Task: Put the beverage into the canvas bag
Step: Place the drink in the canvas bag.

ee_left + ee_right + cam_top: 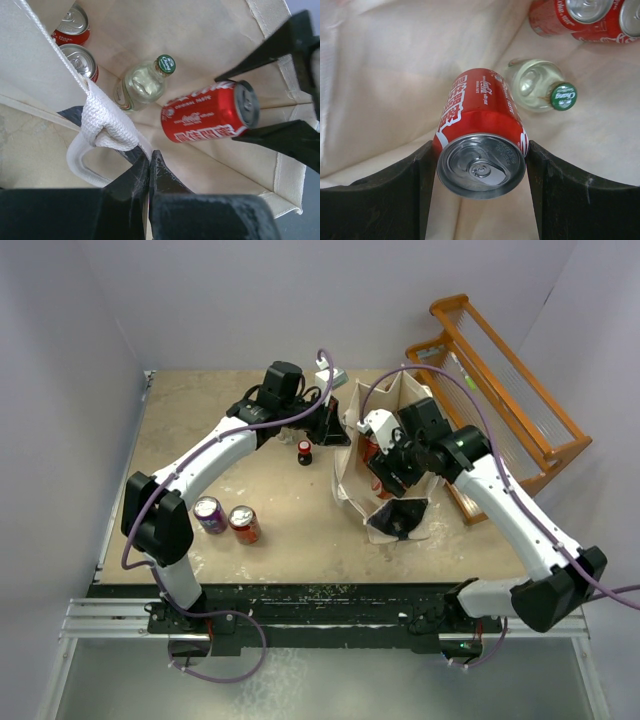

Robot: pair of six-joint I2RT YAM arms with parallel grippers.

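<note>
The beverage, a red cola can (482, 120), lies on its side between my right gripper's (480, 165) fingers, which are shut on it inside the canvas bag (385, 75). In the left wrist view the same can (207, 112) hangs above the bag's cream floor (220, 165). My left gripper (149, 167) is shut on the bag's rim beside a white loop handle (102, 125). From above, the cream bag (346, 478) stands open at mid-table, with the left gripper (335, 430) at its left edge and the right gripper (385, 465) reaching into it.
Inside the bag lie a clear glass bottle with a green cap (142, 85) and two red cans (72, 25). On the table stand a purple can (210, 514), a red can (244, 524) and a small dark bottle (304, 452). An orange wooden rack (500, 390) sits at the back right.
</note>
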